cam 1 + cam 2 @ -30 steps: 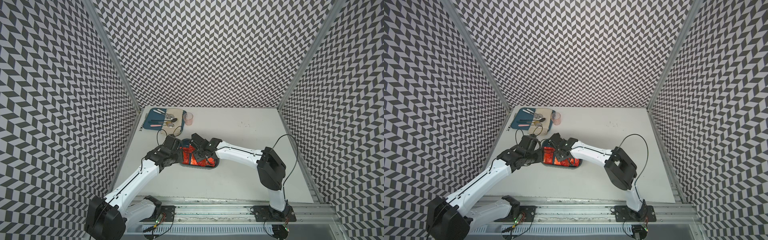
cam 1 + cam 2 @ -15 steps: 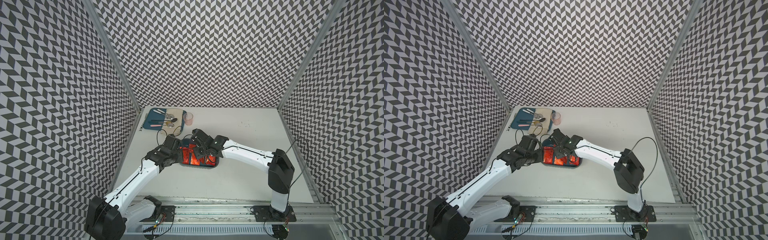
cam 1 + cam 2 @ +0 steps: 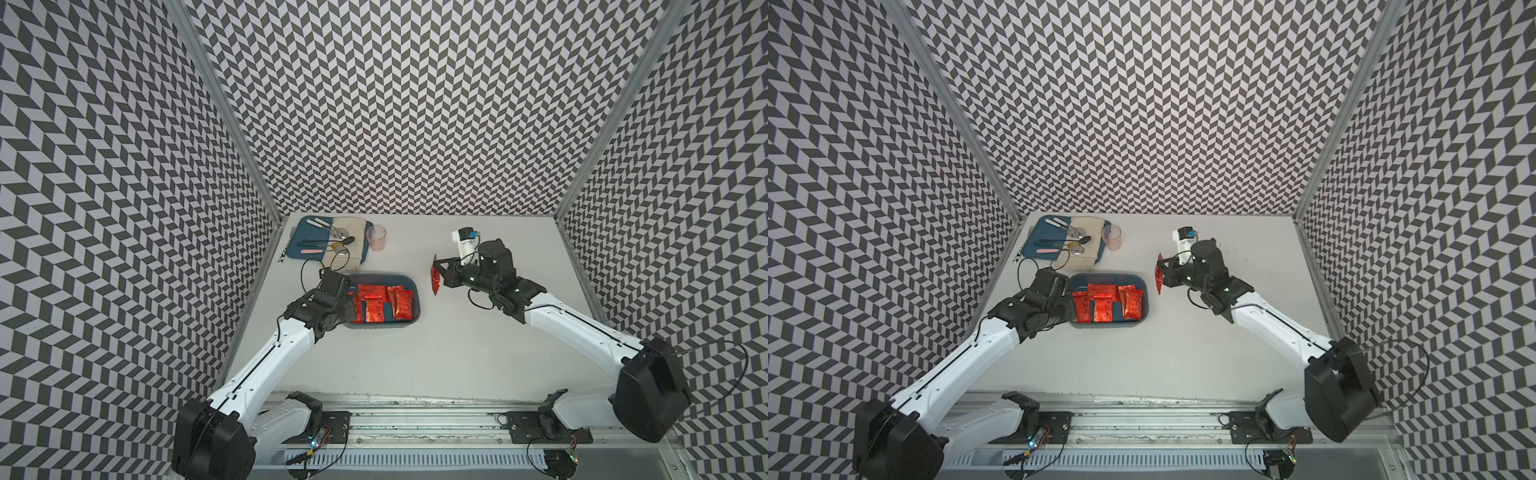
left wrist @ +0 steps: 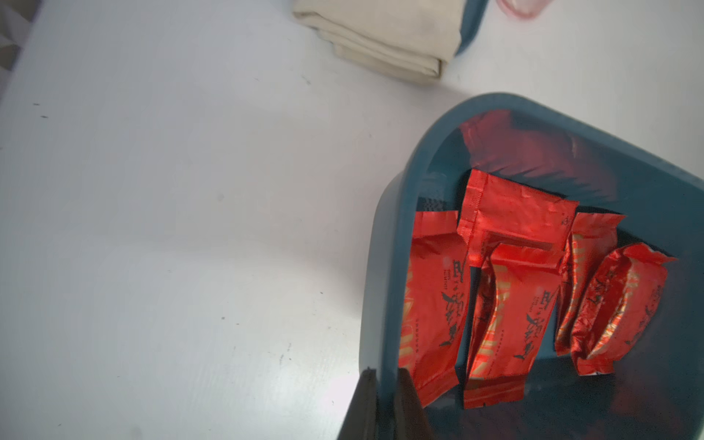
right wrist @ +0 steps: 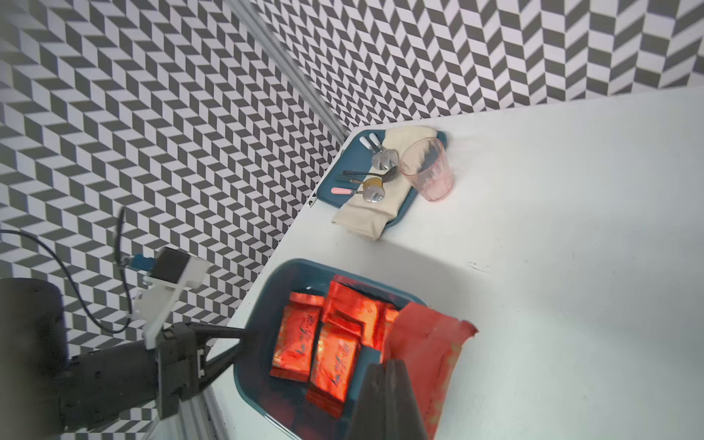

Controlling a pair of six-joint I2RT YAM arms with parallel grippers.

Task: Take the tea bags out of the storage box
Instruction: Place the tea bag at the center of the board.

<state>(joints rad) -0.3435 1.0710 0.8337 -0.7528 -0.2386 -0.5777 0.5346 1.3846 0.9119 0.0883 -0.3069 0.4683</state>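
Both your top views sit high over the rail [image 3: 415, 415] end, looking down across the whole table [image 3: 457, 365]. Your left wrist cam is right up on the storage box [image 4: 388, 244]; the right one shares it from farther back, tray [image 5: 339, 162] too.

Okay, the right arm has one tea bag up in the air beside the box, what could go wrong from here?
1. The right gripper pinches the tea bag near one edge; the shiny foil may slip out before it is set down.
2. The left gripper clamps the box wall; moving that arm might tip or drag it.
3. The remaining bags overlap, so the next grab may lift two.
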